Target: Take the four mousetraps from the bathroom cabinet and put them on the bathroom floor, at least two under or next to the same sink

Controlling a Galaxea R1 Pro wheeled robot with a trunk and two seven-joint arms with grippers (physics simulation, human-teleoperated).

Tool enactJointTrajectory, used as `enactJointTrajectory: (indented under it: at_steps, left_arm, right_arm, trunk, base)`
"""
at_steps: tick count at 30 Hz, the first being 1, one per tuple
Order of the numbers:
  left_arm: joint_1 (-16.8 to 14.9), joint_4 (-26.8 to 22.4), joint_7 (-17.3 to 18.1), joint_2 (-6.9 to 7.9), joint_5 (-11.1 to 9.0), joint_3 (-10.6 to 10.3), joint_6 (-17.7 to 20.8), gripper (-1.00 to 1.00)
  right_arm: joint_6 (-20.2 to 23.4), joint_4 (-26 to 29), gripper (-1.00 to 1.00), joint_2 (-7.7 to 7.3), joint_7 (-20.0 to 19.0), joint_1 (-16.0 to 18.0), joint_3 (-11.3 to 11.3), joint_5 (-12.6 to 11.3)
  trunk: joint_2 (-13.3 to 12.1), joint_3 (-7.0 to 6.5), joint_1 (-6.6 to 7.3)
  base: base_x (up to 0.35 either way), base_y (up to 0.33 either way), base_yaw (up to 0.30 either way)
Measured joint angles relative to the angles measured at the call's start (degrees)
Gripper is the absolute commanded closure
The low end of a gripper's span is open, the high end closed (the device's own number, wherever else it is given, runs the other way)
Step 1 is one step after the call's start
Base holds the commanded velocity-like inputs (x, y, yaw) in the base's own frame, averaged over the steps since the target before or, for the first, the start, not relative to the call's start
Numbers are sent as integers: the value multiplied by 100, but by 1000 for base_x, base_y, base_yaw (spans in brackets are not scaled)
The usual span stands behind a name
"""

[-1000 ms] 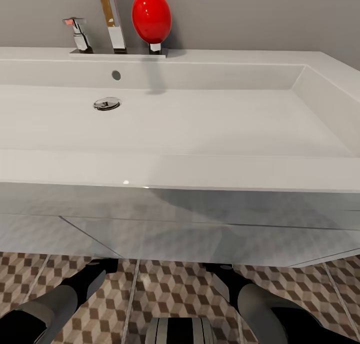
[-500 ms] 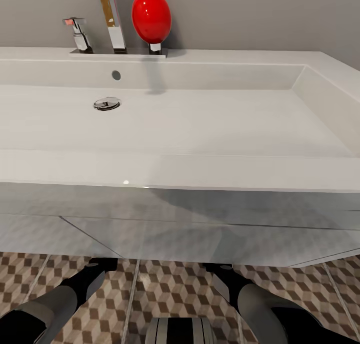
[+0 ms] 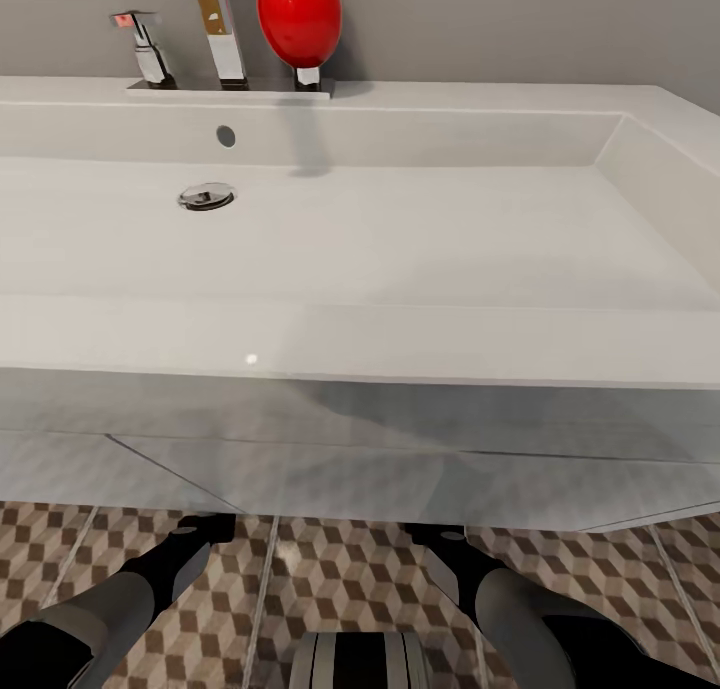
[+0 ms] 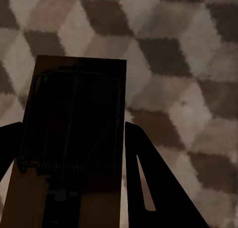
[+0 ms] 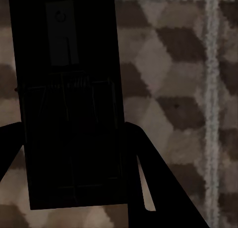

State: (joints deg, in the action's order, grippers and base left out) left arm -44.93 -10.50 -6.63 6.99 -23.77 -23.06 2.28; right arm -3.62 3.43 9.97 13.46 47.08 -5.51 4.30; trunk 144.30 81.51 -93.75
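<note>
In front of me the bathroom sink (image 3: pixel 400 229) spans the head view, chrome faucet (image 3: pixel 215 29) at its back edge with a red egg-shaped object (image 3: pixel 298 14) beside it. Below the sink's white vanity (image 3: pixel 360 459), both my arms reach down over the bathroom floor (image 3: pixel 350 579). My left gripper (image 4: pixel 69 153) has its jaws closed on a mousetrap (image 4: pixel 74 138). My right gripper (image 5: pixel 69 153) likewise clamps a second mousetrap (image 5: pixel 67 99), very dark in shadow.

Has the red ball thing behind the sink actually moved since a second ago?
No. The red ball sits by the same faucet; both shifted together in the picture, so the camera moved.
</note>
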Motion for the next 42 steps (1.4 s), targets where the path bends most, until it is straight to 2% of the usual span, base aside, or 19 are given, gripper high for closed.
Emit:
enactJointTrajectory:
  at_steps: [12, 17, 42]
  left_arm:
    - [1, -7, 0, 0, 0, 3, 0, 100]
    - [2, -7, 0, 0, -1, 8, 0, 100]
    - [-1, -7, 0, 0, 0, 8, 0, 100]
  right_arm:
    - [0, -1, 100, 0, 0, 0, 0, 0]
    - [-6, 1, 100, 0, 0, 0, -1, -1]
    - [-26, 15, 100, 0, 0, 0, 0, -8]
  trunk:
    - [0, 0, 0]
    - [6, 110, -13]
    - [7, 111, -13]
  base:
    - [0, 0, 0]
    - [0, 0, 0]
    - [0, 0, 0]
